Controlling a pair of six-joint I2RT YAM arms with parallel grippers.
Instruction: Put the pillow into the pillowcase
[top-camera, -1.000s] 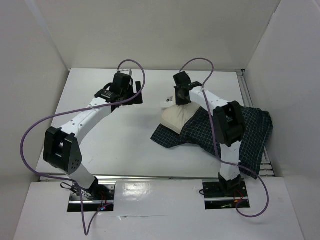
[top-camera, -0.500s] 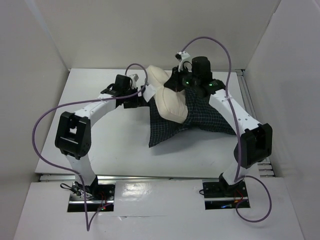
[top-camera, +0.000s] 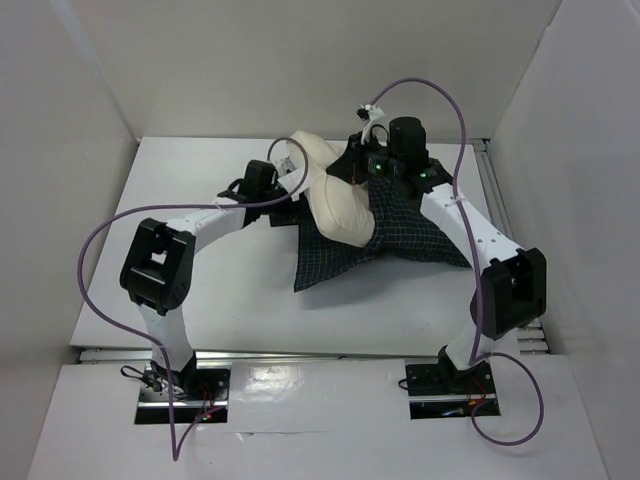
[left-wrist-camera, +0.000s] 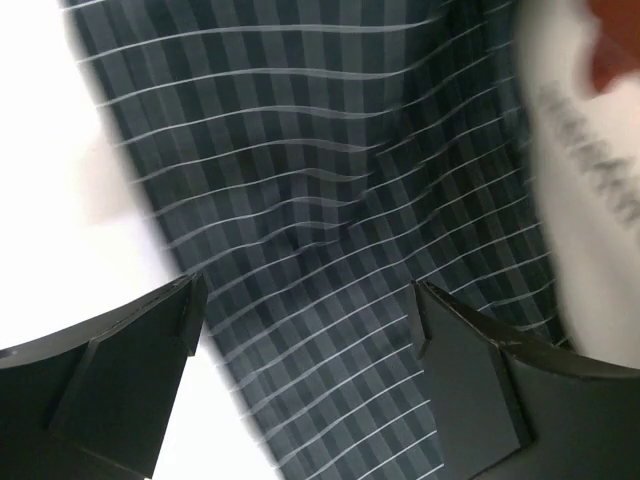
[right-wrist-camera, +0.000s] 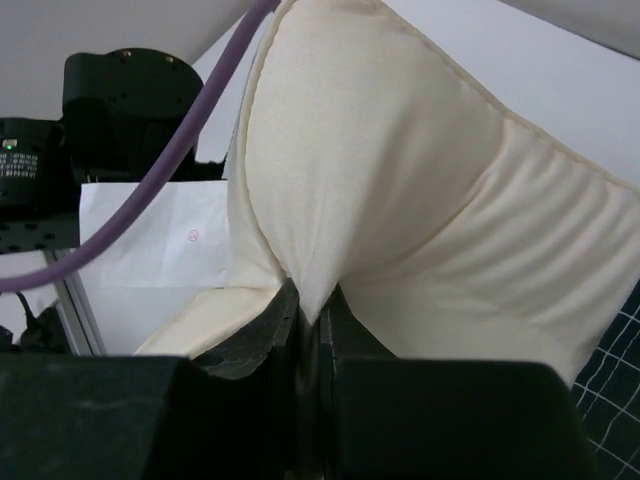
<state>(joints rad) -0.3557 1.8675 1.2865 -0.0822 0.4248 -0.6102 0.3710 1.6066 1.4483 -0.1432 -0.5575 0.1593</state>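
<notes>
Right wrist view: gripping pinched fold of pillow (right-wrist-camera: 400, 170) with right end effector (right-wrist-camera: 312, 305), pillow sticking out of pillowcase (top-camera: 400, 235) at bench (top-camera: 200, 290) rear. Hovering left end effector (left-wrist-camera: 305, 295) wide open just over pillowcase, not gripping.

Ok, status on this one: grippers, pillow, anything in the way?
Right gripper shut on a pillow fold. Left gripper open over the pillowcase, holding nothing. Pillow mostly outside it. Purple cable crossing close beside the pillow.
</notes>
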